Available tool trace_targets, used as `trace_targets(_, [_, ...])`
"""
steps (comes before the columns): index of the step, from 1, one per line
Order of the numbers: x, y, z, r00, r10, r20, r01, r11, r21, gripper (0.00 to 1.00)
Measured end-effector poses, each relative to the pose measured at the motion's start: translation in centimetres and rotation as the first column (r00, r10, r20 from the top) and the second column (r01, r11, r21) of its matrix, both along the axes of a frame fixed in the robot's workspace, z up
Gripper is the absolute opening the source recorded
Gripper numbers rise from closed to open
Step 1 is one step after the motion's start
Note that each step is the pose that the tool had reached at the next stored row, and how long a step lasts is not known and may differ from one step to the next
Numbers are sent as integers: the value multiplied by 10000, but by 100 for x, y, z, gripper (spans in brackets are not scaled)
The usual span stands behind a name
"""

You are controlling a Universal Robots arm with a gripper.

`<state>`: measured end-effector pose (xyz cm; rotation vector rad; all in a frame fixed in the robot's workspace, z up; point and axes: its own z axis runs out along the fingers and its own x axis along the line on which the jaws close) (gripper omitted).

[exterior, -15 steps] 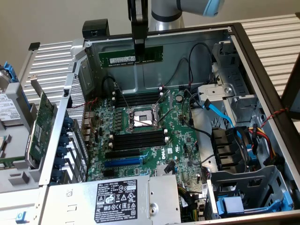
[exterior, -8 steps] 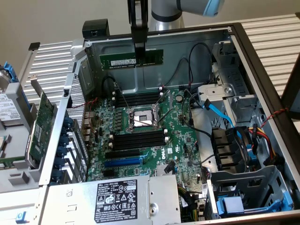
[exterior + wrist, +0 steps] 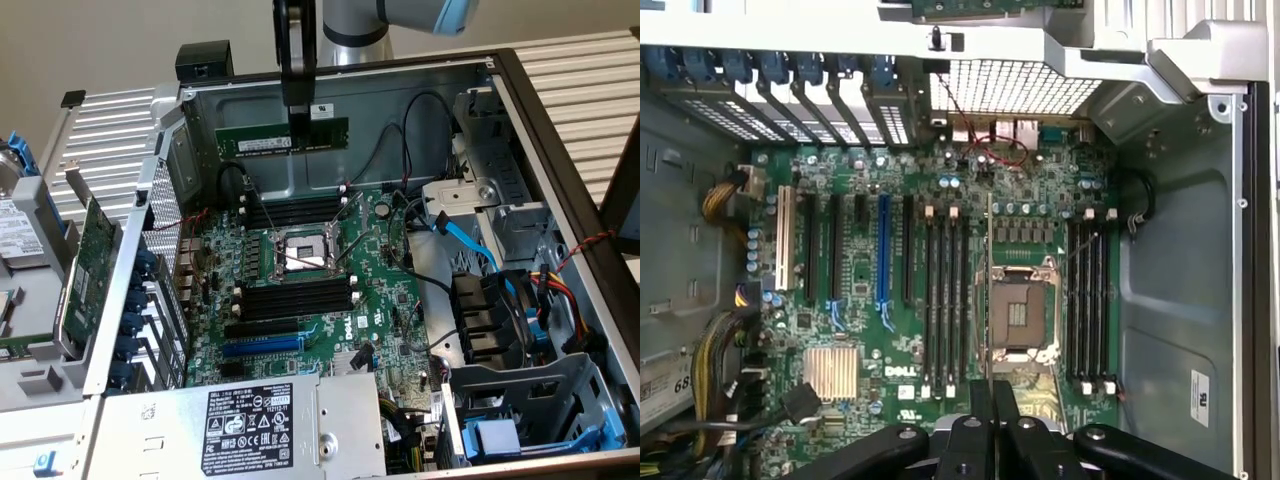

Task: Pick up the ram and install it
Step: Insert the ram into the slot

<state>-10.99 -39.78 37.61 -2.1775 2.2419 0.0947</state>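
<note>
Grips the ram (image 3: pixel 262 140) in the gripper (image 3: pixel 297 122), black fingers (image 3: pixel 980 440) pinched shut across the stick's middle, near its top edge. Holds it in the air, long side level and flat faces upright, likely so that the contact edge points down at the board. Hangs it near the case's far wall (image 3: pixel 400 110), above and a little behind the far bank of memory slots (image 3: pixel 295 212), touching none of them; not yet seated. Sets it parallel with those slots, which would suit a straight drop into one.

Looks thin, flat and rigid: a green stick with a white label strip along the face. Below, long narrow black plastic slots with white end latches, banked on both sides of the square metal CPU socket (image 3: pixel 300 252), all on a green motherboard (image 3: pixel 340 335) crowded with small parts.
</note>
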Motion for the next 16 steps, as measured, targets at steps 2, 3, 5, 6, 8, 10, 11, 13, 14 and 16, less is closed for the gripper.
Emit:
trace_targets(2, [0,1,-26,10000,-2,1,2,10000,-51,12])
trace_targets(3, [0,1,-37,10000,-3,0,3,10000,-83,12])
trace_targets(5, [0,0,-60,10000,-4,0,4,9999,-147,12])
trace_targets(6, [0,1,-75,10000,-3,1,3,9999,-172,12])
trace_targets(8, [0,0,-108,10000,-2,0,2,9998,-187,12])
trace_targets(10, [0,1,-144,10000,-5,1,5,9998,-187,12])
trace_targets(11, [0,1,-162,10000,-8,0,8,9998,-188,12])
trace_targets(13, [0,1,-199,10000,-15,1,15,9998,-187,12])
trace_targets(14, [0,1,-217,10000,-19,1,19,9998,-188,12])
trace_targets(16, [0,1,-254,10000,-30,0,30,9998,-188,12])
